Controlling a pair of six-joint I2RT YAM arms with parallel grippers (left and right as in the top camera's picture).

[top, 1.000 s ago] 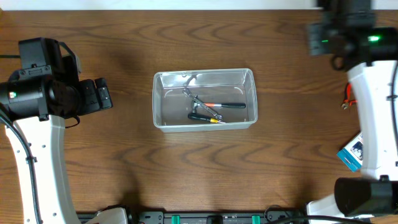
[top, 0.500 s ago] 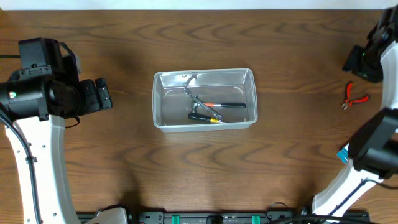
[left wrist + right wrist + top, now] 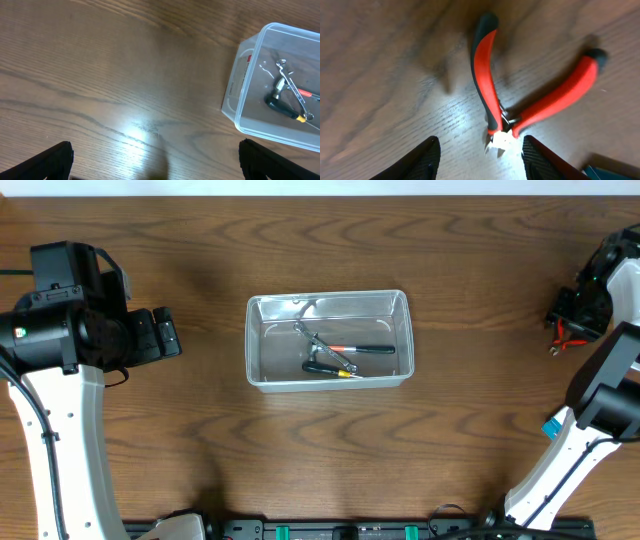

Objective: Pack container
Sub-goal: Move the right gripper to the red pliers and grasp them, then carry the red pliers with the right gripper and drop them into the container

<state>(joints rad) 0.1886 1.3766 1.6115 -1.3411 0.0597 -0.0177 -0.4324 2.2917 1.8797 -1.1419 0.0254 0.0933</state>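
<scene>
- Two fingers of the left end effector [image 3: 155, 150] are spread wide, released, over bare desk [image 3: 100, 75].
- Ahead of it and off to one side, well apart, stands the container [image 3: 240, 95], holding a wrench [image 3: 292, 85] and a black-handled tool [image 3: 277, 102].
- The right end effector [image 3: 480, 145] is released, its fingers flanking the head of the red-handled pliers [image 3: 487, 80], which lie flat on the desk.
</scene>
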